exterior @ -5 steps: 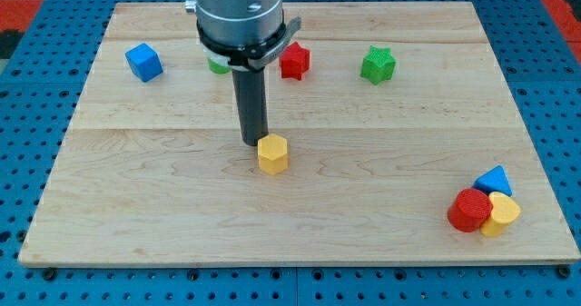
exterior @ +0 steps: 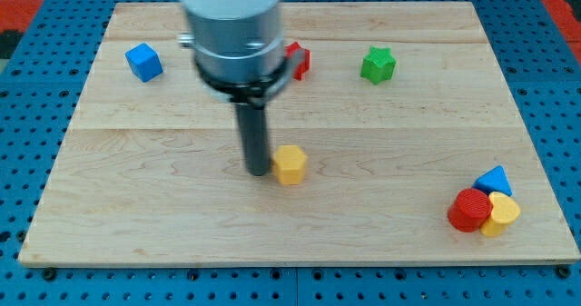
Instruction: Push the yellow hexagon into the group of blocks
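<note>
The yellow hexagon lies near the middle of the wooden board. My tip stands right at its left side, touching or nearly touching it. At the view's bottom right is a group of three blocks: a red cylinder, a yellow block and a blue triangle, packed together. The hexagon is far to the left of that group.
A blue cube sits at the top left. A red star is partly behind the arm's body. A green star sits at the top right. A green block seen earlier is hidden behind the arm.
My tip has moved down and slightly right to the hexagon's left side. The yellow hexagon has slid a little right and down. The other blocks have not moved.
</note>
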